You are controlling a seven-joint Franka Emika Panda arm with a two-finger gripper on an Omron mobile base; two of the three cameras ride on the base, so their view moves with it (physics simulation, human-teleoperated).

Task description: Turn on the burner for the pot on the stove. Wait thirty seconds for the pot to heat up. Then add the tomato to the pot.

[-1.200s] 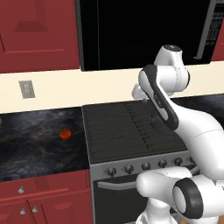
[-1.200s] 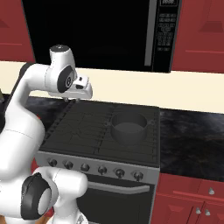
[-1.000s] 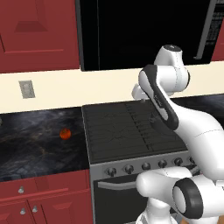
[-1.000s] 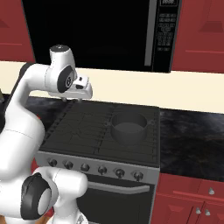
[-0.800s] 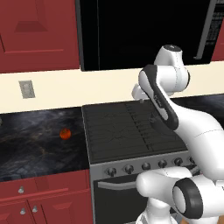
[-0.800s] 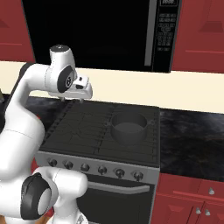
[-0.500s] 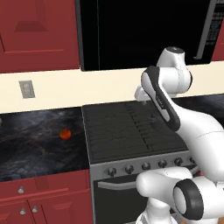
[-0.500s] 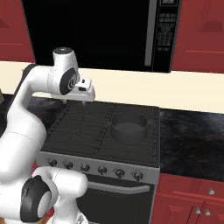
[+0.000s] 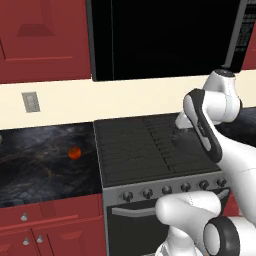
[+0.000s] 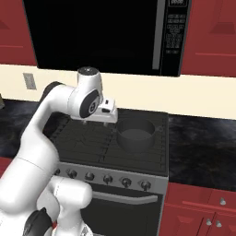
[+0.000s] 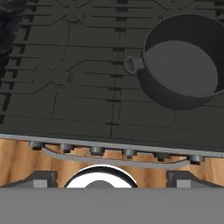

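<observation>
arm raised over stove (image 10: 106,147) | fingers (image 11: 43,178) spread, pointing down

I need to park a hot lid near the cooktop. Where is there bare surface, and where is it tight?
Free: the dark marbled counter left of the black gas stove, apart from the small red-orange tomato, and the counter stretch right of the stove. The left grates are bare. Crowded: the right burner, taken by the dark grey pot.
</observation>
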